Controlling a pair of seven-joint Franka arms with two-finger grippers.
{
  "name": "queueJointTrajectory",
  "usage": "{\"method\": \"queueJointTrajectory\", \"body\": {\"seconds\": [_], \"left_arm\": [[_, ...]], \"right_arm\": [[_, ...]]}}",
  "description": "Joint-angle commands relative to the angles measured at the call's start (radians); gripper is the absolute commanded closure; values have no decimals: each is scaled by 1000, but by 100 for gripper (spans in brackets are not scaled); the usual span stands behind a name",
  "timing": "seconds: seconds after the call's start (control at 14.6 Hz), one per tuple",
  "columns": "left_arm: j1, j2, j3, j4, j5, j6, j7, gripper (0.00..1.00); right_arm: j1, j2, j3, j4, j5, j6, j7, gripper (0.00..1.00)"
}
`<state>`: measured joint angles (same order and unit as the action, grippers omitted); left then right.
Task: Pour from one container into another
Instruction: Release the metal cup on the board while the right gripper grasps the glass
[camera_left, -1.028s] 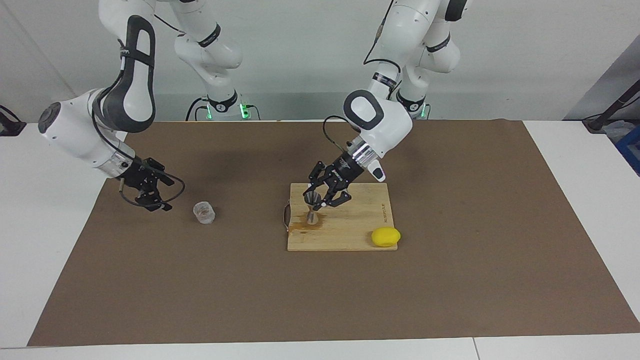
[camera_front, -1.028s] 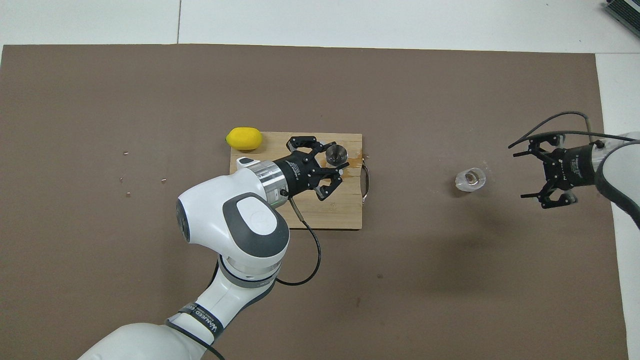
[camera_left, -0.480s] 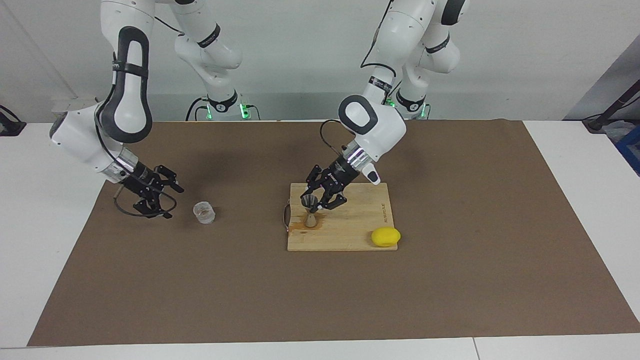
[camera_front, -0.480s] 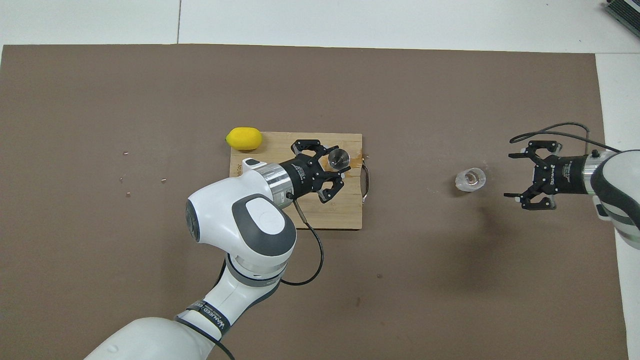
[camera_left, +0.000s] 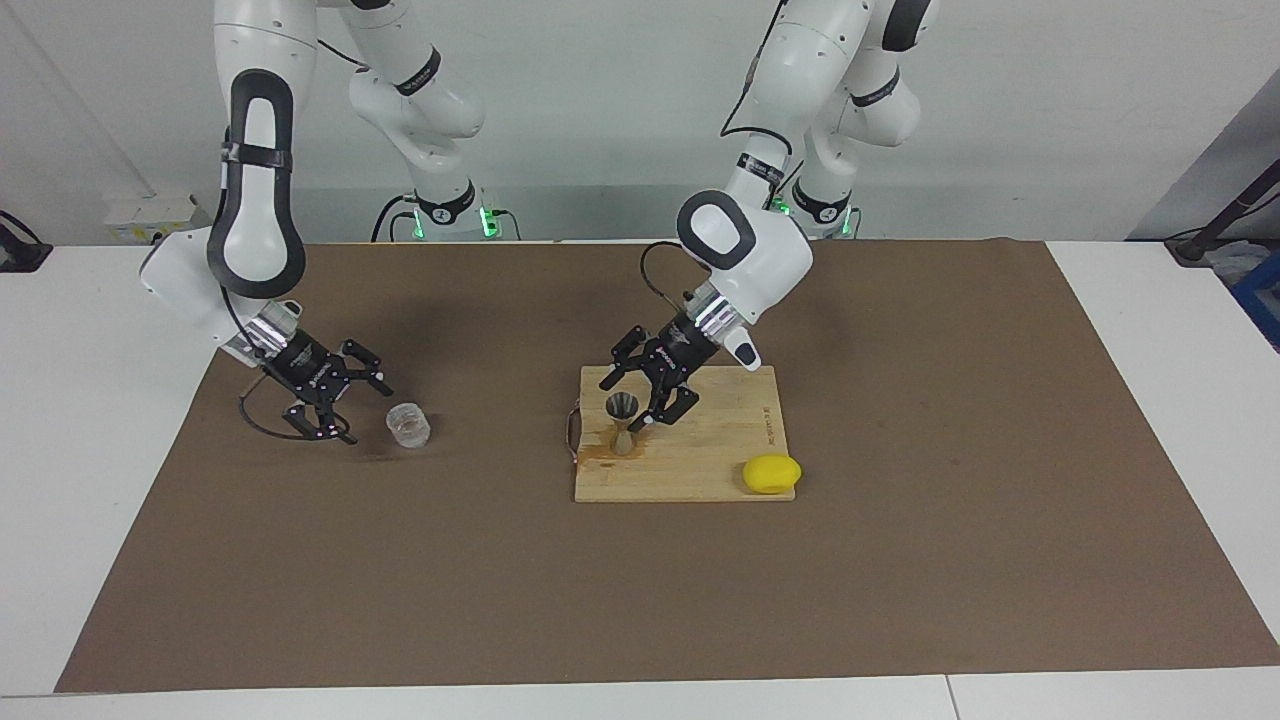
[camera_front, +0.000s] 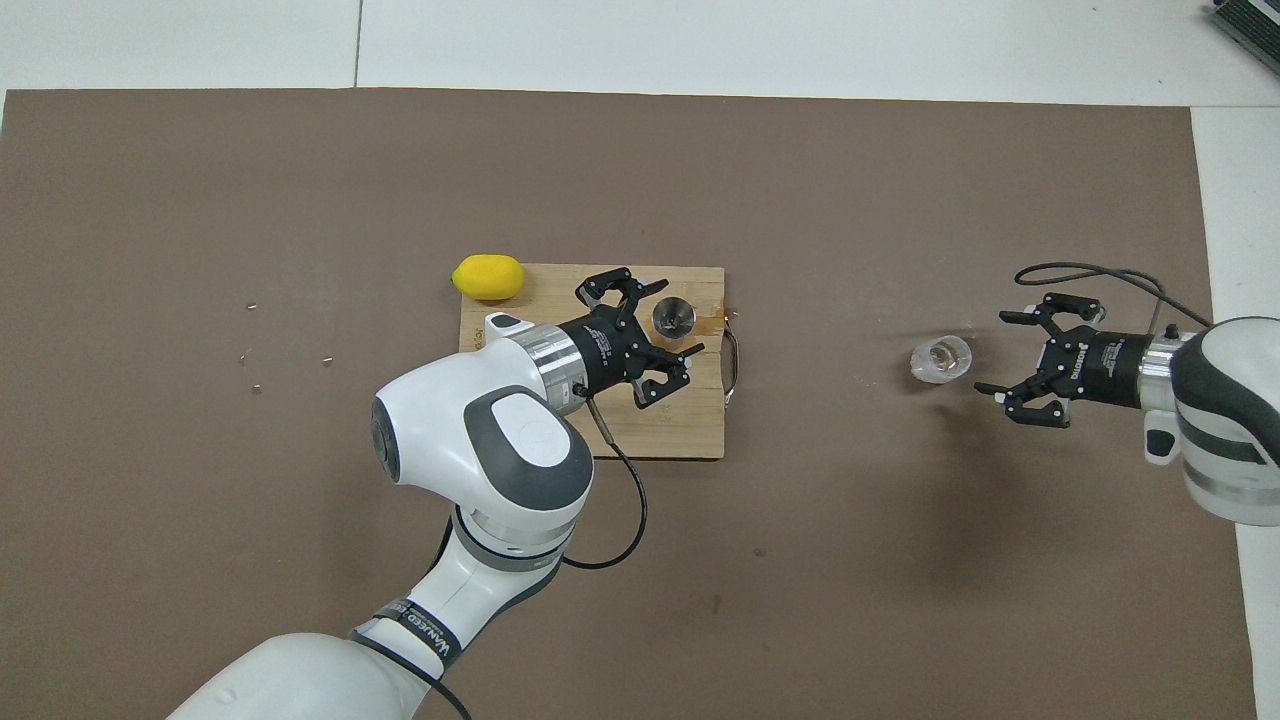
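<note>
The clear glass tumbler (camera_left: 408, 424) (camera_front: 941, 360) stands on the brown mat toward the right arm's end of the table. My right gripper (camera_left: 368, 408) (camera_front: 990, 352) is low and just beside it, open, its fingers pointing at the glass without touching it. The silvery hourglass jigger (camera_left: 622, 421) (camera_front: 673, 317) stands upright on the wooden cutting board (camera_left: 700, 450) (camera_front: 680, 425), with a wet stain around its foot. My left gripper (camera_left: 626, 402) (camera_front: 681, 318) is open, its fingers spread on either side of the jigger's upper cone.
A yellow lemon (camera_left: 771, 473) (camera_front: 487, 277) sits at the board's corner toward the left arm's end. The board has a metal handle (camera_front: 735, 358) on the edge facing the glass. The brown mat (camera_left: 900, 560) covers most of the white table.
My left gripper has opened off the jigger, which now stands free on the board. My right gripper has come down and moved closer to the glass.
</note>
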<state>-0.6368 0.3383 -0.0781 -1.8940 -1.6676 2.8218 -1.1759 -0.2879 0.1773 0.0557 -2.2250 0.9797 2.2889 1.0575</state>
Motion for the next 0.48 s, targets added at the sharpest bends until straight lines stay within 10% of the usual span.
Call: {"method": "queueJointTrajectory", "body": {"seconds": [0.0,0.41], "left_arm": [[-23,-31,14,9,-9,-24,12,0],[63,-133,23,-54,113,-258,9,0]], "right_arm": [[12,-2,6,-47,86,38,-49,2],[50,-12,6,-110,263,80,-192,4]]}}
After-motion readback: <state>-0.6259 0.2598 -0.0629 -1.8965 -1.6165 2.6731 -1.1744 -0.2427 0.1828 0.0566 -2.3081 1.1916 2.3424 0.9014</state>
